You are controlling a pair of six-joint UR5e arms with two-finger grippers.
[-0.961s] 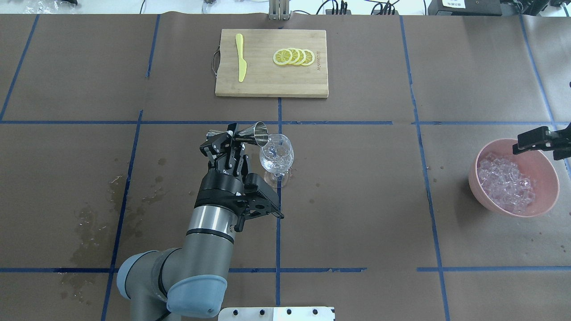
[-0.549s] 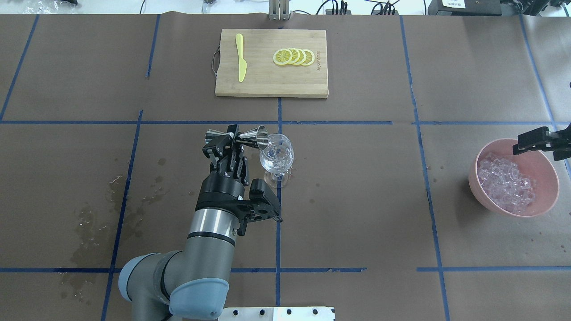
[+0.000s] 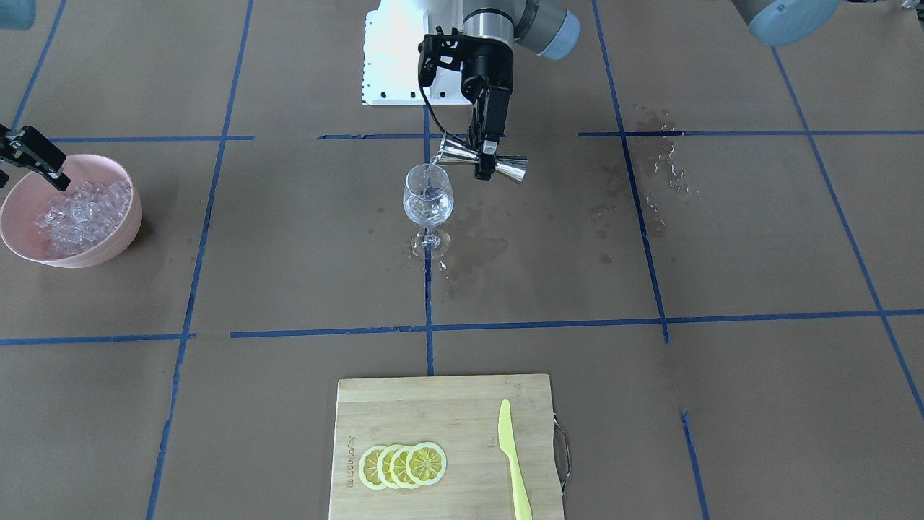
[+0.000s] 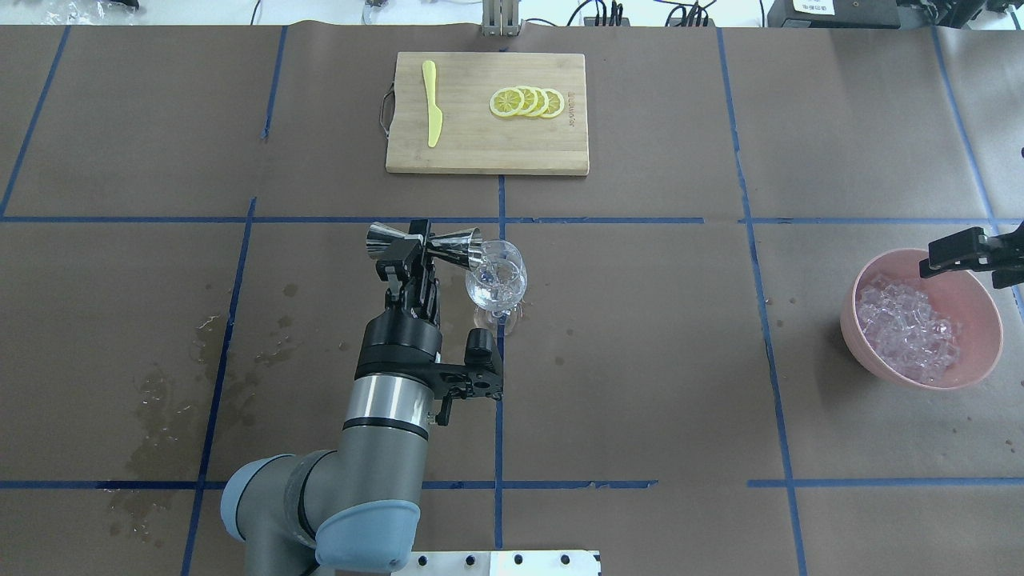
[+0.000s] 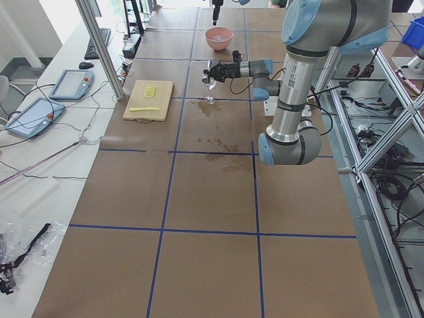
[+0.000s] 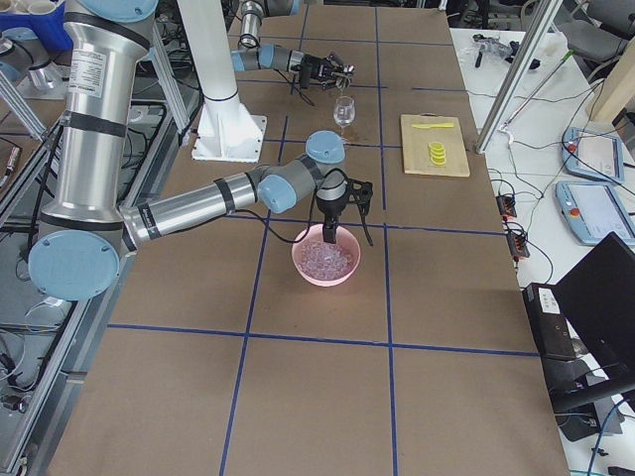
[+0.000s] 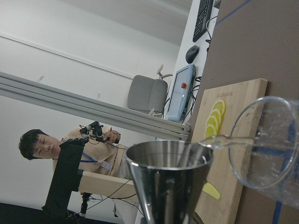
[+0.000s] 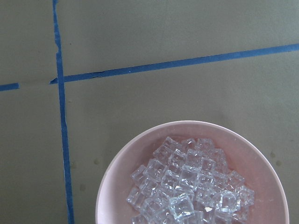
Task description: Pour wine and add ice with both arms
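My left gripper (image 4: 416, 246) is shut on the waist of a steel jigger (image 4: 458, 242), tipped on its side with its mouth at the rim of the wine glass (image 4: 497, 278). In the front view a thin stream of clear wine (image 3: 431, 172) runs from the jigger (image 3: 453, 152) into the glass (image 3: 428, 201), which holds some liquid. The left wrist view shows the jigger lip (image 7: 168, 161) at the glass (image 7: 266, 144). My right gripper (image 4: 964, 268) hangs open and empty over the pink bowl (image 4: 988, 352) of ice (image 4: 908, 328). The ice also shows in the right wrist view (image 8: 191, 186).
A wooden cutting board (image 4: 480, 152) at the far middle carries lemon slices (image 4: 528, 102) and a yellow knife (image 4: 433, 104). Wet patches (image 4: 172, 384) mark the brown paper to the left. The white base block (image 4: 496, 562) is at the near edge.
My left wrist has rolled, and the jigger has turned more level with its mouth lower at the glass rim. The right gripper and the bowl have not moved.
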